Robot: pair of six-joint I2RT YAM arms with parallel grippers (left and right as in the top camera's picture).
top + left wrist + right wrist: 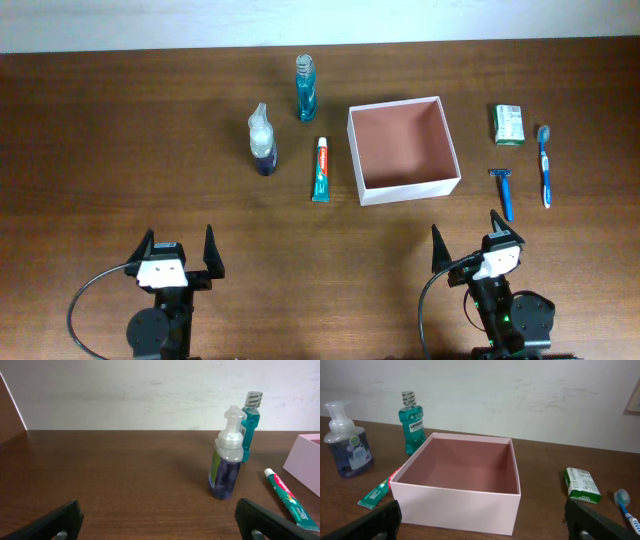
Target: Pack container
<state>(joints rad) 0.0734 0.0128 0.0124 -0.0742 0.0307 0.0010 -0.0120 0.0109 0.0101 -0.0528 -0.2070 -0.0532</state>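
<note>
The container [410, 190] is a square open-top box with white walls and a reddish-brown inside, standing empty right of the table's middle. From the right wrist its near wall [455, 507] stands straight ahead of my right gripper [482, 520], which is open and holds nothing. That right gripper [467, 233] sits near the front edge, below the box. My left gripper [179, 241] is at the front left, also open and empty. In the left wrist view the left gripper [160, 520] faces bare wood, with a corner of the container [307, 457] at the right edge.
Left of the box are a teal mouthwash bottle [306, 88], a clear pump bottle [263, 140] and a toothpaste tube [320, 169]. To its right lie a green-white soap packet [509, 124], a blue razor [503, 192] and a blue toothbrush [545, 165].
</note>
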